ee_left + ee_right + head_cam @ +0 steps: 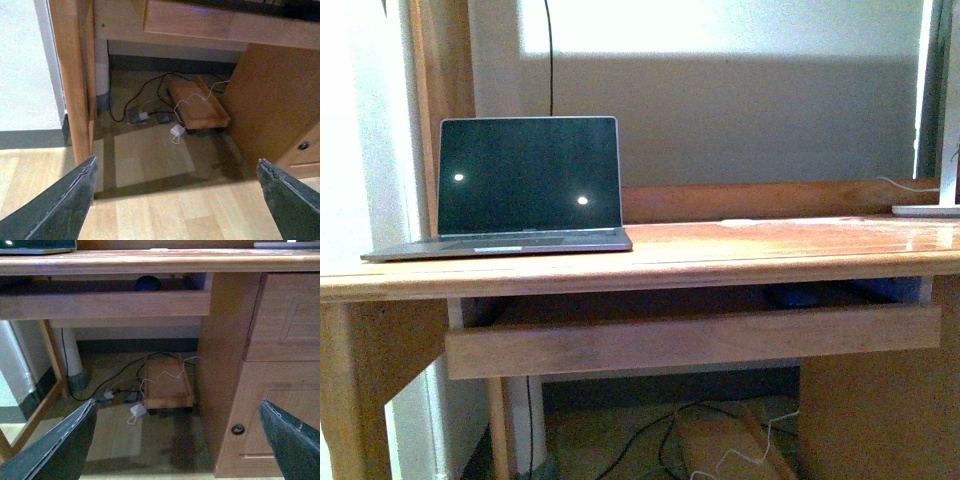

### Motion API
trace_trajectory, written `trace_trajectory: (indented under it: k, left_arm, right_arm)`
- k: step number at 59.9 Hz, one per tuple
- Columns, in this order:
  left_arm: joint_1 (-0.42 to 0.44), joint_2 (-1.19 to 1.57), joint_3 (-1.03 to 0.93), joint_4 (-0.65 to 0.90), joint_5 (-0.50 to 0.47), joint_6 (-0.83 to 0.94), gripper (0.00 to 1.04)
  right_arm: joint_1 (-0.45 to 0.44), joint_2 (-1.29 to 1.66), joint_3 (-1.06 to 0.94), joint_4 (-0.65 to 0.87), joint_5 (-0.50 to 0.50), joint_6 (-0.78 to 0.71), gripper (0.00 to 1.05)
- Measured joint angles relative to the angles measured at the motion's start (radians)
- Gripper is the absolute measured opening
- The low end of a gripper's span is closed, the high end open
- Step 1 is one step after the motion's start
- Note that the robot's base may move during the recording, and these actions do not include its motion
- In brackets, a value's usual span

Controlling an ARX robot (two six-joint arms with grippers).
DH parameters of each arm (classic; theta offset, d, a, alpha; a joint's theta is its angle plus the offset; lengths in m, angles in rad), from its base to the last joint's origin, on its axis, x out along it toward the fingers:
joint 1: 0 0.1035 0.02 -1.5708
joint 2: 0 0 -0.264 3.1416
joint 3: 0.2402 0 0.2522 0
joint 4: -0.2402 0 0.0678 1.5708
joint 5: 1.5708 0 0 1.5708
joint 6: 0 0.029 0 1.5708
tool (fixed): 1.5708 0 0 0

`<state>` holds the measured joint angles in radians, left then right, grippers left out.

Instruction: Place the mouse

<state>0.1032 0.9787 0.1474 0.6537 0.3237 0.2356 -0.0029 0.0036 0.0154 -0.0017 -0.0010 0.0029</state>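
Note:
The mouse [147, 283] is a small dark rounded dome lying in the pull-out tray under the desktop; in the front view it shows only as a dark bluish shape [802, 295] behind the tray's front board. My left gripper [176, 160] hangs open low over the light wood floor in front of the desk, with nothing between its fingers. My right gripper [176, 402] is also open and empty, below the tray's height and facing the desk's leg space. Neither arm shows in the front view.
An open laptop [530, 190] with a dark screen stands on the desk top [770, 245] at the left. The tray's front board [690, 340] juts out below. Under the desk lie a wooden board on wheels [197, 105], cables and a white adapter [177, 131]. The cabinet door [270, 405] is at the right.

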Motion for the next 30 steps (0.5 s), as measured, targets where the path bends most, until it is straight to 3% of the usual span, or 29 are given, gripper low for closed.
trace_trajectory:
  k: [12,19,30]
  left_arm:
    - [-0.005,0.552,0.229,0.378,-0.007,0.481,0.97]
    - [-0.051,0.748,0.367,0.445,0.000,0.716,0.97]
    - [-0.113,0.896,0.530,0.492,0.027,0.922,0.97]
  right_arm:
    - [0.000,0.000,0.000,0.000,0.000,0.000,0.97]
    - [0.000,0.000,0.000,0.000,0.000,0.000,0.97]
    - [0.000,0.000,0.000,0.000,0.000,0.000,0.97]
